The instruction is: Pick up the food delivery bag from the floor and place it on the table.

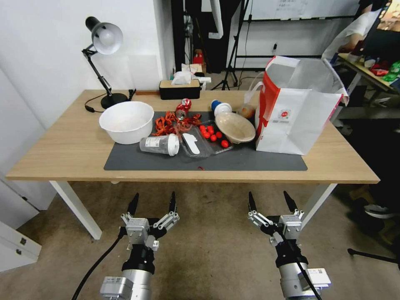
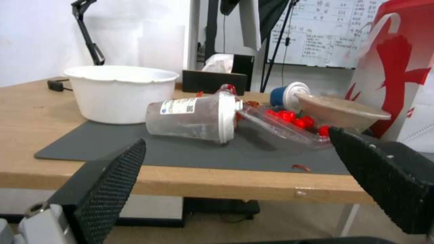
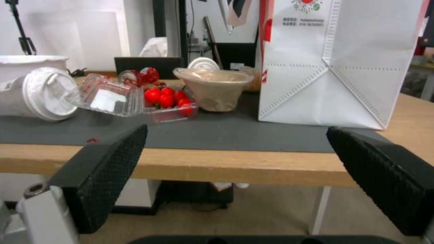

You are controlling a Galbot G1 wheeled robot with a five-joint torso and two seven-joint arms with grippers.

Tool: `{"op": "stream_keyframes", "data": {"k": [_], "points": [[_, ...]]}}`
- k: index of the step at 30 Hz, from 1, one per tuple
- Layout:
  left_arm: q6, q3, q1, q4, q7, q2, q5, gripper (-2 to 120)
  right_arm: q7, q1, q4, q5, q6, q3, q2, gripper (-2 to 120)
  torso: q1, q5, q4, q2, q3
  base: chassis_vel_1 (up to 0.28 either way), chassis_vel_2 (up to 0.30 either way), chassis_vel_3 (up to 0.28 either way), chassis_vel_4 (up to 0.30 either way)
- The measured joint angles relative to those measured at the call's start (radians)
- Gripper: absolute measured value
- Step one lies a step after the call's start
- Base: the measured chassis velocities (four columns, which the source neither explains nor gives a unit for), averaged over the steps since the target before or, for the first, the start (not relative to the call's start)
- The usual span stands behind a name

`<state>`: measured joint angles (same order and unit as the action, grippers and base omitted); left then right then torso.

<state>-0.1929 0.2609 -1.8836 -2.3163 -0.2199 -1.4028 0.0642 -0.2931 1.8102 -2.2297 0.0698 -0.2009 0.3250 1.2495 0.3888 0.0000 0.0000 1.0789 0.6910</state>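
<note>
The food delivery bag, white with a red side gusset and a small red round logo, stands upright on the right part of the table, its base partly on the dark grey mat. The bag fills the far side of the right wrist view, and its red side shows in the left wrist view. My left gripper and right gripper hang open over the floor, in front of the table's near edge, holding nothing.
On the mat lie a white bowl, a tipped clear cup, a clear tray of cherry tomatoes and a beige lidded bowl. A desk lamp and tissue box stand at the back. White table legs flank the grippers.
</note>
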Motion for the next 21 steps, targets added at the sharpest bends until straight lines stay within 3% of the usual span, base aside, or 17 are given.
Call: {"op": "stream_keyframes", "data": {"k": [9, 15, 21], "points": [[0.002, 0.000, 0.014, -0.003, 0.009, -0.005, -0.002, 100, 0.008, -0.012, -0.012, 0.019, 0.000, 0.008, -0.034, 100, 0.000, 0.0001, -0.0002, 0.000, 0.000, 0.000, 0.000, 0.000, 0.000], [0.010, 0.033, -0.008, -0.037, 0.010, 0.003, 0.013, 100, -0.007, -0.074, 0.006, 0.115, 0.000, -0.002, -0.113, 100, 0.000, 0.0000, 0.0003, 0.000, 0.000, 0.000, 0.000, 0.000, 0.000], [0.014, 0.067, -0.016, -0.064, 0.012, 0.003, 0.034, 100, -0.006, -0.076, 0.007, 0.117, 0.000, -0.007, -0.129, 100, 0.000, 0.0000, 0.0000, 0.000, 0.000, 0.000, 0.000, 0.000, 0.000]]}}
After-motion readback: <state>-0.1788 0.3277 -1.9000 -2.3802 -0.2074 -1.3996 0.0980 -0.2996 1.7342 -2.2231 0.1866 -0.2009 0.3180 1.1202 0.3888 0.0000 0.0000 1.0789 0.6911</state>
